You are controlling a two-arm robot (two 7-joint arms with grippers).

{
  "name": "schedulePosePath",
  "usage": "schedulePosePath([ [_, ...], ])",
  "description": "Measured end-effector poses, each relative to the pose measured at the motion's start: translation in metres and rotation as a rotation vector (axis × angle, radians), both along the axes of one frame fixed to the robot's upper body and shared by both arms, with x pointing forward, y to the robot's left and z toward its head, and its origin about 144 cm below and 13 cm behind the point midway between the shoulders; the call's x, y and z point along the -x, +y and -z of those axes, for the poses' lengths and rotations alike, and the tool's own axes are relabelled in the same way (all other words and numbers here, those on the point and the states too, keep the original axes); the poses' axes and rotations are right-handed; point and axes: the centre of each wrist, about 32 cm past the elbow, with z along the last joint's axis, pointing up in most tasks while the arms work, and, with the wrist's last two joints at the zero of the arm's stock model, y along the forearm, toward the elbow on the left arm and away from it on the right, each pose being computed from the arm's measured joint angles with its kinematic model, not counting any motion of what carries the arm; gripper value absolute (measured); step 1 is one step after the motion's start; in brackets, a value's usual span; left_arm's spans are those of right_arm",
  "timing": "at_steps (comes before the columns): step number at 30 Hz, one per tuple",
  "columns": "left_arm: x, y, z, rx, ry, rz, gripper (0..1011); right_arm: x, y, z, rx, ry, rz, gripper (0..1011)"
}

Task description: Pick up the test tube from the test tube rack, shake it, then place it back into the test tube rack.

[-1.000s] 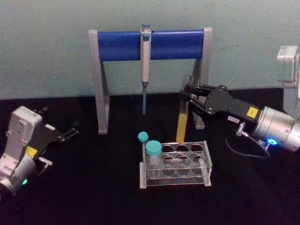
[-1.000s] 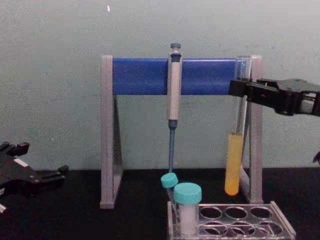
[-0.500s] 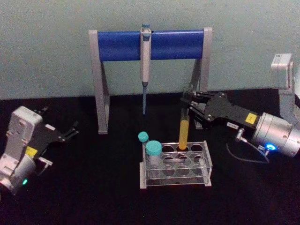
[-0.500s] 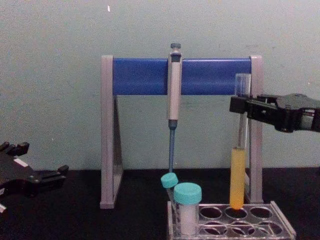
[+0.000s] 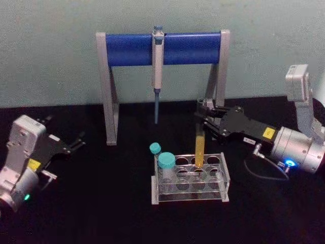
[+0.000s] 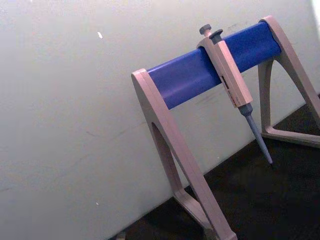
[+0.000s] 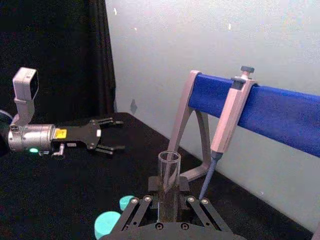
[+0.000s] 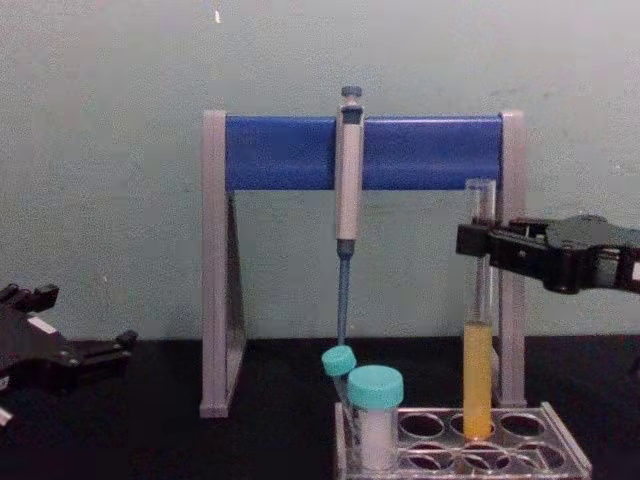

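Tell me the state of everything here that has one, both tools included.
Long clear glass test tube with yellow liquid: upright, capless, bottom in a back-row rack hole.
Low clear-grey plastic test tube rack: flat on the black table, holding the tube.
Short teal-capped vials: capped, at the rack's left end.
Grey-blue pipette: hanging on the blue crossbar stand.
Right tool: shut on the tube's upper part.
Left tool: open, parked at the left.
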Motion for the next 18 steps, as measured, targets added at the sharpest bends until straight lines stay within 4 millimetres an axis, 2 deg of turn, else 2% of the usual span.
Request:
schedulePosePath([
  [18,0.0,0.0,0.0,0.0,0.0,0.0,1001,-0.006,0.003,0.011,0.026,0.035,0.001,229],
])
